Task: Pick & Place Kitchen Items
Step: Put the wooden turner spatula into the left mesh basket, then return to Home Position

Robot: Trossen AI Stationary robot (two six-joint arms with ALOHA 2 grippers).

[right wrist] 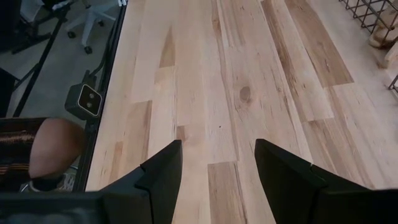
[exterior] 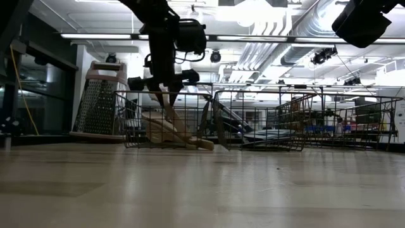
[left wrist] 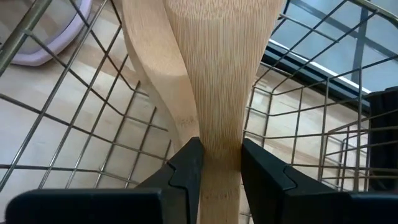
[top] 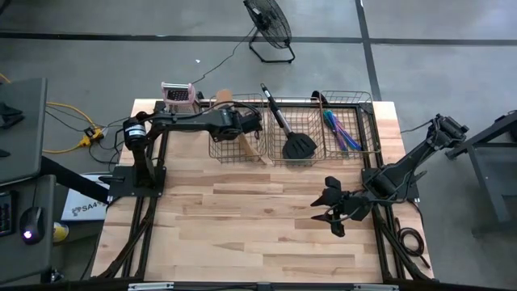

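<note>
Left pincer lowering a wooden spatula into the far-left basket, with the sorting close to finished.

The tabletop (top: 242,218) lay bare across its near and middle stretch, no loose utensil showing on it. Three wire baskets (top: 295,149) stood in a row along the far edge: wooden pieces (exterior: 174,136) in the left one, a black spatula (top: 296,144) in the middle one, blue-purple cutlery (top: 341,133) in the right one. A box grater (top: 179,96) stood far left, outside them. The left pincer (left wrist: 221,165) hung over the left basket, clenched on the handle of a wooden spatula (left wrist: 217,74) that reached down among the wires. The right pincer (right wrist: 217,165) waited released over the near right boards, grasping nothing. By my reading, only this spatula remained to be let go.
</note>
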